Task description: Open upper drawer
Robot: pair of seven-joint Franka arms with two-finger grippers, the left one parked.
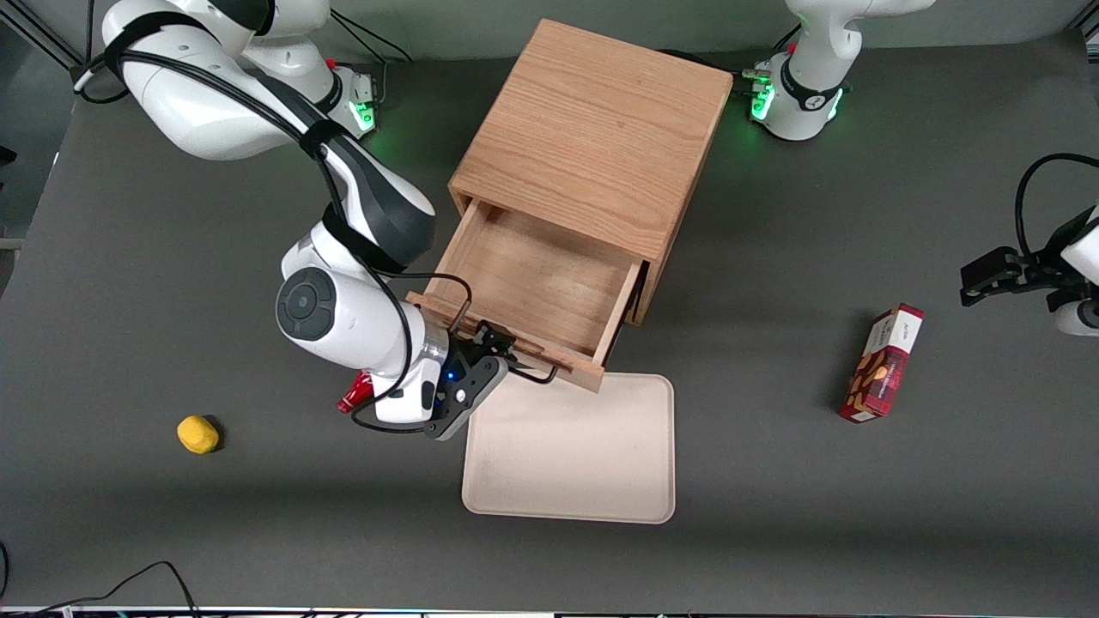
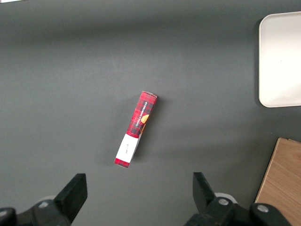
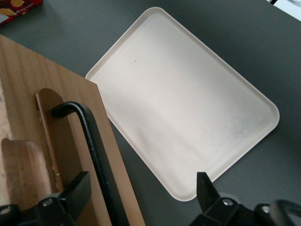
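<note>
The upper drawer stands pulled well out of the oak cabinet, its bare wooden floor showing and its front panel overhanging the edge of a cream tray. The right arm's gripper sits at the drawer's black loop handle, fingers spread apart, one either side of the bar without clamping it. A red snack box lies toward the parked arm's end of the table; a small yellow object toward the working arm's.
</note>
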